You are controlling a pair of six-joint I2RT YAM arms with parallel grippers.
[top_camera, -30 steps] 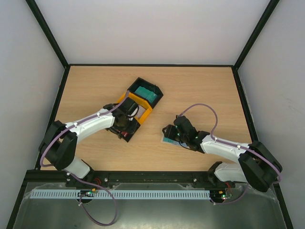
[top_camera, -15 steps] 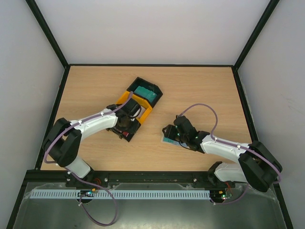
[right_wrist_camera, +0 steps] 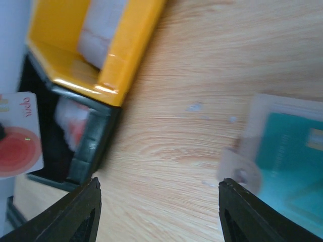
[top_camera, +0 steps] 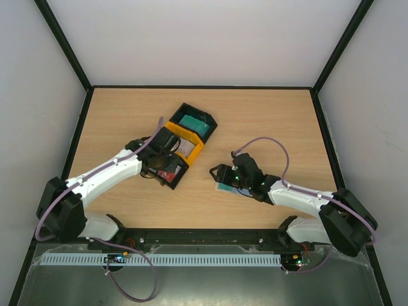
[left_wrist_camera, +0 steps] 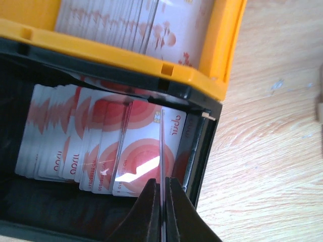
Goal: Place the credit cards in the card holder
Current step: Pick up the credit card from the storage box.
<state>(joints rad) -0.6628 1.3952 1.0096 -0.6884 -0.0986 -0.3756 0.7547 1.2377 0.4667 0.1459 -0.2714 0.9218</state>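
**Over the near black tray, left claw pinches one card; right claw gapes above the wallet**

Nearest the arm bases, on the right of the table, the card holder lies opened flat on the wood. Its inside shows teal, which may be a card already seated there, though the right wrist view is too blurred to be sure. The right gripper hangs just above the holder's left edge with its fingers spread wide and nothing between them.

A little farther out and to the left, the left gripper is closed tight on a single red-and-white card. The left wrist view shows it edge-on between the fingertips. It is lifted over the near black tray, at that tray's right end. The rest of the red-and-white cards lean fanned inside.

Beyond that, touching it, sits the yellow tray with a row of pale cards. Farthest in the same slanted line is the far black tray, which holds the teal cards.
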